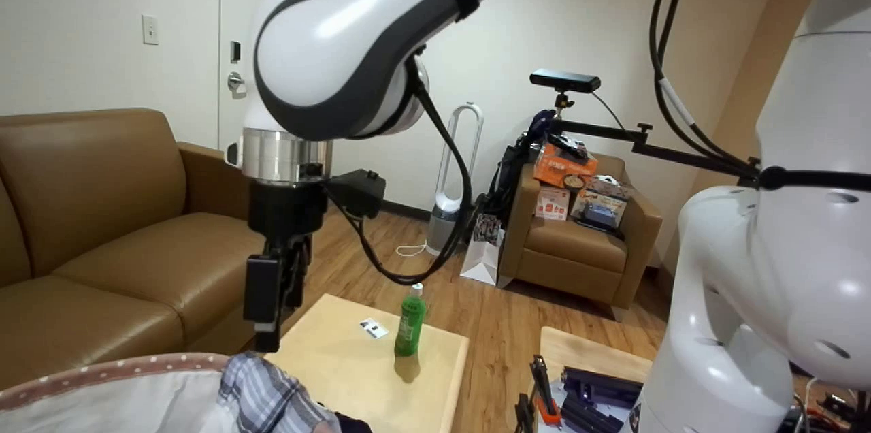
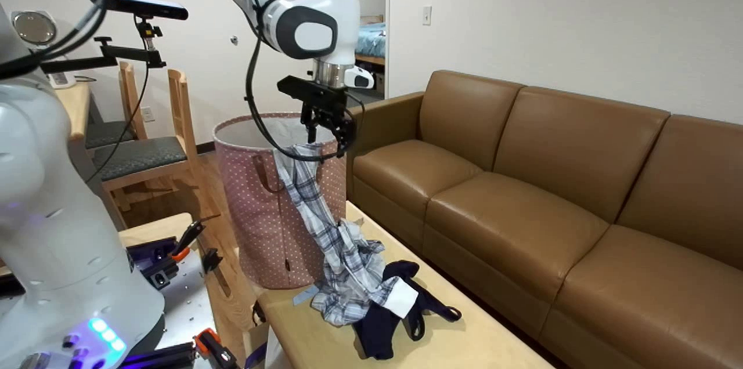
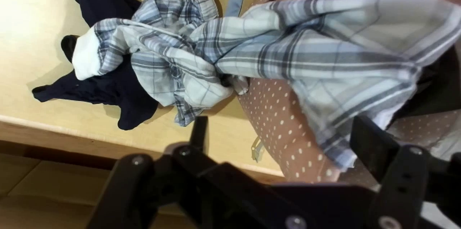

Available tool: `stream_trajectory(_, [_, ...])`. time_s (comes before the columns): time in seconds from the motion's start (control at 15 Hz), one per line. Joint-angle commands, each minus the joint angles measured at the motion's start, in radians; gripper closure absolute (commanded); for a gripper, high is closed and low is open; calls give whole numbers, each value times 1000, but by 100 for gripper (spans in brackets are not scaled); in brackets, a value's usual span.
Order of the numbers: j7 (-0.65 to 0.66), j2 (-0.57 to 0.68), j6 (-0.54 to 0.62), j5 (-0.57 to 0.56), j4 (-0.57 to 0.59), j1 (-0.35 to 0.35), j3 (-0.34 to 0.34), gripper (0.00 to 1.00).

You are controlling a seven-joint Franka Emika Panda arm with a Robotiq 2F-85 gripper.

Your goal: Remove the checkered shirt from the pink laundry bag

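Wrist view: my gripper is released, its fingers well apart; the checkered shirt passes beyond them, ungrasped. I judge this stance suited to gripping the shirt's upper end.

In an exterior view, the shirt hangs over the rim of the pink laundry bag, which supports that end; its lower end lies bunched on the table, partly over the dark cloth. The long axis slopes down the outer wall, pointing away from the bag. The bunched weight probably prevents sliding inward.

In an exterior view, my fingers point down near the shirt's upper fold; contact cannot be confirmed.
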Motion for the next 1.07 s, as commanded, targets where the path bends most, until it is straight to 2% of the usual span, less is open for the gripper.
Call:
stream_trajectory(0.0, [32, -98, -32, -10, -66, 51, 11, 0])
stream_trajectory(0.27, [50, -120, -15, -1, -90, 102, 24, 0])
stream_trajectory(0.53, [74, -108, 13, -6, -113, 120, 24, 0])
stream_trajectory(0.6, [77, -109, 15, -4, -118, 120, 23, 23])
stream_trajectory(0.73, [104, -103, 15, -17, -121, 119, 24, 33])
stream_trajectory(1.0, [107, -104, 13, -13, -123, 120, 24, 61])
